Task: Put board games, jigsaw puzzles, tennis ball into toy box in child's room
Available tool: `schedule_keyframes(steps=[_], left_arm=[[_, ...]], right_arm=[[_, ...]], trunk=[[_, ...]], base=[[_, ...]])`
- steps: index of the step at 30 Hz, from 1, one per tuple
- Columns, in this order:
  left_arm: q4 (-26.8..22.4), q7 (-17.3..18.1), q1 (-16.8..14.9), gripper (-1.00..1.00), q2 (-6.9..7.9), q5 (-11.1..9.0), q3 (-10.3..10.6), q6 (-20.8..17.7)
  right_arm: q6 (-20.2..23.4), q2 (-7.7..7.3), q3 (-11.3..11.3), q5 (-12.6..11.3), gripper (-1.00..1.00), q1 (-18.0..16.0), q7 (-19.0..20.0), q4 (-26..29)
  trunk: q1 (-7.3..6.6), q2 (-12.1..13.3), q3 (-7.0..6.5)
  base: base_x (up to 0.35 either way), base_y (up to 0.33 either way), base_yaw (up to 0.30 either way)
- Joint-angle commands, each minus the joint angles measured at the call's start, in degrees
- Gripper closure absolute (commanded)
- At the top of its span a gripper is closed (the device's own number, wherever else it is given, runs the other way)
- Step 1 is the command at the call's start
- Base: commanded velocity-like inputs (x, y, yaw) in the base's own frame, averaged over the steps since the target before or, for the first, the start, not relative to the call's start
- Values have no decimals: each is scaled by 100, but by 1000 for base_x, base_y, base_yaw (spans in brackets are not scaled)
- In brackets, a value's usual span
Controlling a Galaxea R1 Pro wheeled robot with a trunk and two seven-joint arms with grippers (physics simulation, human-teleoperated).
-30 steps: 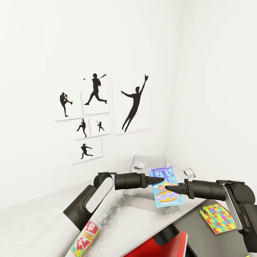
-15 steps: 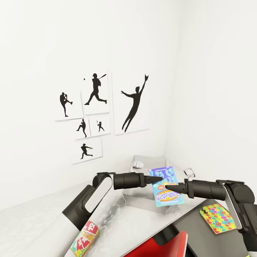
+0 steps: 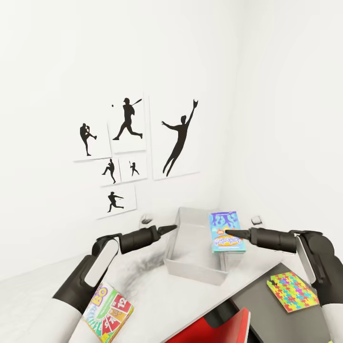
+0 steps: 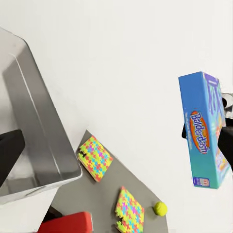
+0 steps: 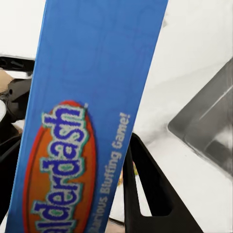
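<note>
Right fingers [image 3: 227, 232]: pinching the blue game [image 3: 226, 232] to the right of the box [image 3: 193, 267].
Left fingers [image 3: 172, 228]: by the box rim, can't tell if spread.
Puzzle [image 3: 292, 291]: flat on the surface [image 3: 259, 297].

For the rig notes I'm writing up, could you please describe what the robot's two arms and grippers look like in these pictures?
Both arms have dark grey, cylindrical forearms that narrow to slim black grippers with pointed fingers. The left gripper follows an upper arm with a white shell panel between dark joints. The right gripper follows a bulky dark grey elbow. No cables or markings are visible.

Blue Balderdash box [image 5: 92, 111] against claw finger [image 5: 145, 189]
</note>
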State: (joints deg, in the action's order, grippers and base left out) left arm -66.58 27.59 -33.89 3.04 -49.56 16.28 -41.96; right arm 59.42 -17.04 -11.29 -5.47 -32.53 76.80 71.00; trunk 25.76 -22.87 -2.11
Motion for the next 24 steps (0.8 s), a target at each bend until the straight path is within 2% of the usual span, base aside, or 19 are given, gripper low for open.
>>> schedule_keyframes(steps=[1,6,7,13,16,17,21,22,24], left_arm=[[0,-42,21,-100,33,-25,-95,-28],[3,-196,75,-100,142,-37,-343,-36],[3,-196,75,-100,142,-37,-343,-36],[-85,-282,104,-100,218,-64,-671,-64],[-348,-308,115,-100,233,-72,-893,-156],[-348,-308,115,-100,233,-72,-893,-156],[-1013,-417,135,-100,199,-67,-1181,-401],[-1013,-417,135,-100,199,-67,-1181,-401],[-1374,-619,173,-100,158,-86,-1276,-515]], right_arm=[[58,-20,-68,-38,100,-61,-23,-104],[58,-70,-336,-35,100,-223,-145,-386],[58,-70,-336,-35,100,-223,-145,-386],[58,-82,-515,-42,100,-496,-538,-543],[58,-86,-557,-47,100,-678,-734,-582],[58,-86,-557,-47,100,-678,-734,-582],[58,-76,-574,-28,100,-1038,-933,-690],[58,-76,-574,-28,100,-1038,-933,-690],[58,-55,-570,-20,100,-1243,-1107,-819]], trunk=[[2,-4,3],[2,-4,3],[2,-4,3],[2,-4,3],[2,-4,3],[2,-4,3],[2,-4,3],[2,-4,3],[2,-4,3]], base=[[0,0,0],[0,0,0],[0,0,0],[0,0,0],[0,0,0],[0,0,0],[0,0,0],[0,0,0],[0,0,0]])
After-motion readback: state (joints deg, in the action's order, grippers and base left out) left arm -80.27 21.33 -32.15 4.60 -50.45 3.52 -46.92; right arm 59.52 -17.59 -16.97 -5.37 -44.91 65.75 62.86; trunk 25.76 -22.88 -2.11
